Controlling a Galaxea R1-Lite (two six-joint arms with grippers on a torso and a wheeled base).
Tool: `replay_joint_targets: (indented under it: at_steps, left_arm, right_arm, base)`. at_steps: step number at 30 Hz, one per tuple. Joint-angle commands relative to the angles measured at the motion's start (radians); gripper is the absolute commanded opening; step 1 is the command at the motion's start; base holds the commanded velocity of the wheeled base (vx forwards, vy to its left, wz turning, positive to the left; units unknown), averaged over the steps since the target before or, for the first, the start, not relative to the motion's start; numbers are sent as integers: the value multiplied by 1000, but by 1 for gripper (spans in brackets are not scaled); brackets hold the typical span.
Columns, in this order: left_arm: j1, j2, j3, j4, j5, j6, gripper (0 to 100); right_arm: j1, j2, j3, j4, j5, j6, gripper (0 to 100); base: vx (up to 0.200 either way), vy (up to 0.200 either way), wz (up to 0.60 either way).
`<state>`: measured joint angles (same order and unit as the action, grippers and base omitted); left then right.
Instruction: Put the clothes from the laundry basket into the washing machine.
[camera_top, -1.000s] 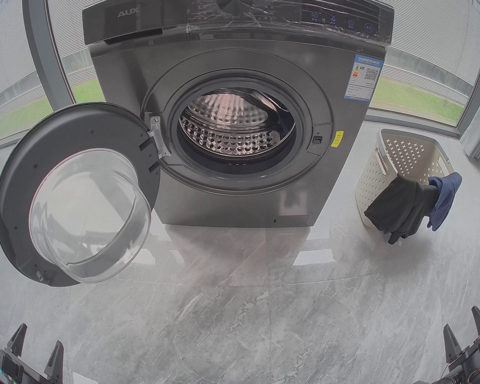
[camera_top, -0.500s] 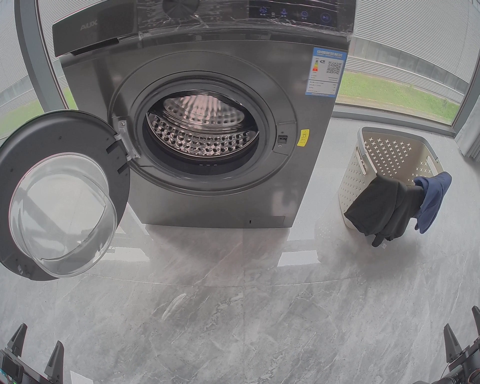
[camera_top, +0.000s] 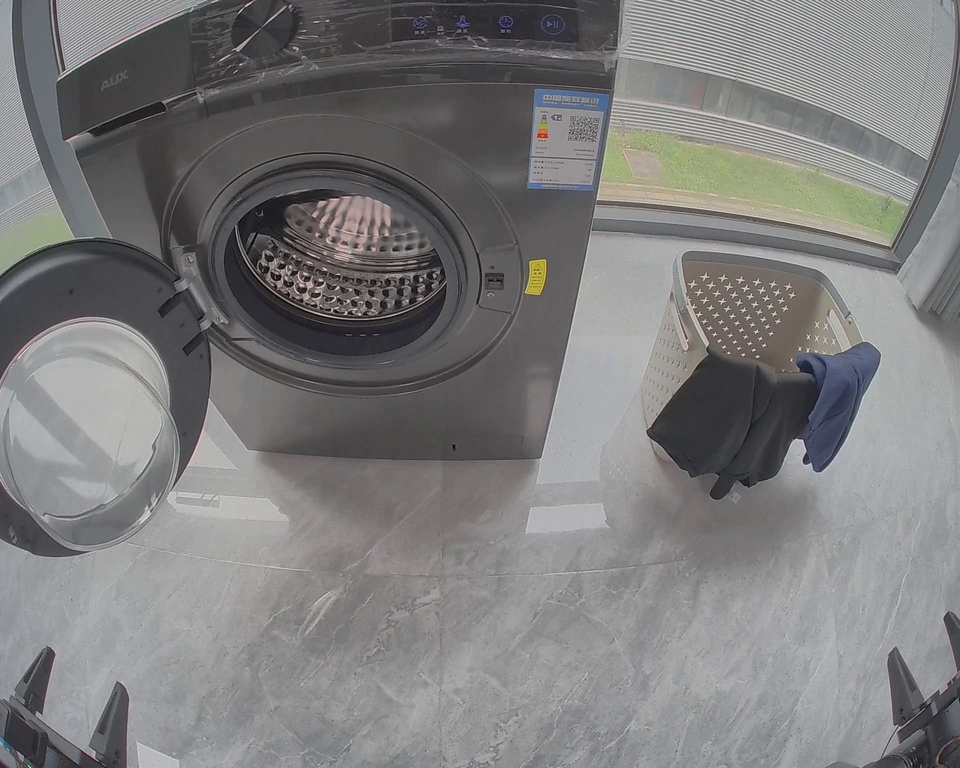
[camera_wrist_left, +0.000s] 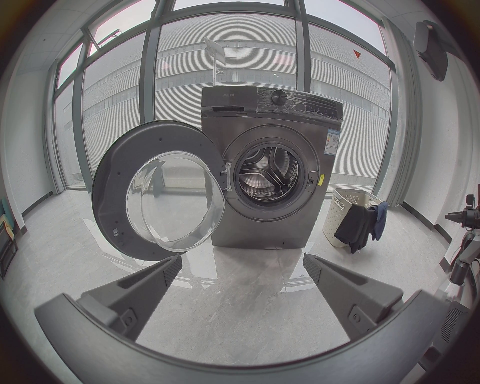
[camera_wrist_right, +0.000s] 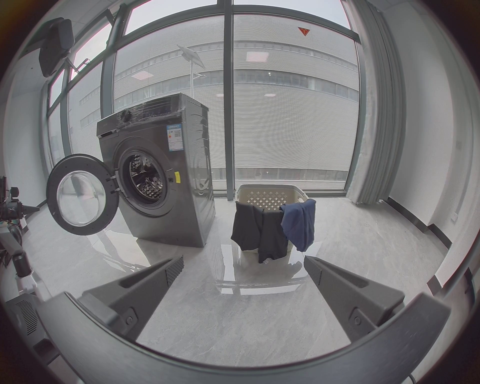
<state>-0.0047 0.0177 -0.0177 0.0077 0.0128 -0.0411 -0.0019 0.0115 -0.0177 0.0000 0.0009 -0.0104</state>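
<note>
My view is panning right. My left pincer (camera_wrist_left: 241, 260) and right pincer (camera_wrist_right: 242, 260) are gaping wide, empty. Far ahead, dark clothes (camera_top: 735, 420) are draping the laundry basket (camera_top: 750, 262).

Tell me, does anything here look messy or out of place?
Slightly. A black garment and a blue garment hang over the laundry basket at its front rim, draping outside instead of lying inside. Clear plastic film also wraps the top of the washing machine.

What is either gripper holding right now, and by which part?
Nothing. The left gripper and right gripper are both open and empty; the dark garment and blue garment hang over the basket rim.
</note>
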Motion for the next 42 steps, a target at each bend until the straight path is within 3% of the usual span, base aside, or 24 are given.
replay_joint_targets:
  at_steps: [1,9,18,42]
  left_arm:
    - [0,-15,15,0,1,0,100]
    - [0,-15,13,0,1,-2,100]
    - [0,-15,15,0,1,-2,100]
    - [0,-15,15,0,3,-2,100]
  right_arm:
    - [0,-11,18,0,1,0,100]
    - [0,-11,18,0,1,0,100]
    - [0,-11,18,0,1,0,100]
    - [0,-11,18,0,1,0,100]
  base:
    - [200,0,0]
    - [200,0,0]
    - [0,0,0]
    - [0,-200,0]
